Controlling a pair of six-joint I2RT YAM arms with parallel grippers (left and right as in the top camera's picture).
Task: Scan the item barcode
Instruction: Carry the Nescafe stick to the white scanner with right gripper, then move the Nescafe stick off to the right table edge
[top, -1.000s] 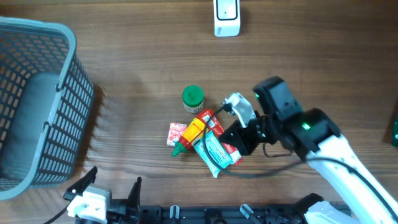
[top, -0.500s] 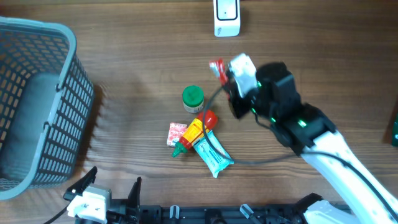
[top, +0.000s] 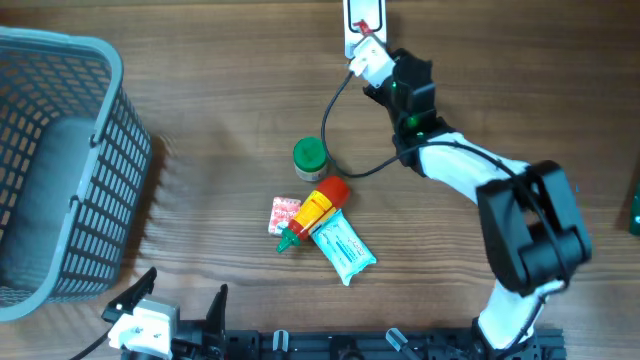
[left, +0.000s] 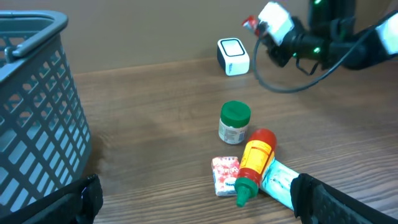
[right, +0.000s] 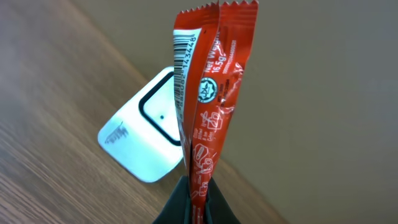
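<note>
By the wooden worktop's (top: 200, 80) far edge, a crinkled red foil sachet (right: 211, 93) (barcode visible) is clamped in the right pincer (right: 198, 194); the left pincer (left: 193, 194) is spread wide.

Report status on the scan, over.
Right gripper shut on red foil sachet, raised near white box-shaped scanner. Left gripper open, empty. Nothing between sachet and scanner.

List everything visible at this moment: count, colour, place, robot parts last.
basket: one, grey, table's left side
barcode scanner: one, white, far centre
sachet: one, red, held over the scanner
jar: one, green lid, centre
sauce bottle: one, yellow and red, lying near the jar
pouch: one, teal, beside the bottle
small packet: one, red and white, beside the bottle
table: one, brown wood
left hand: black, open, near edge
right hand: shut on the sachet
</note>
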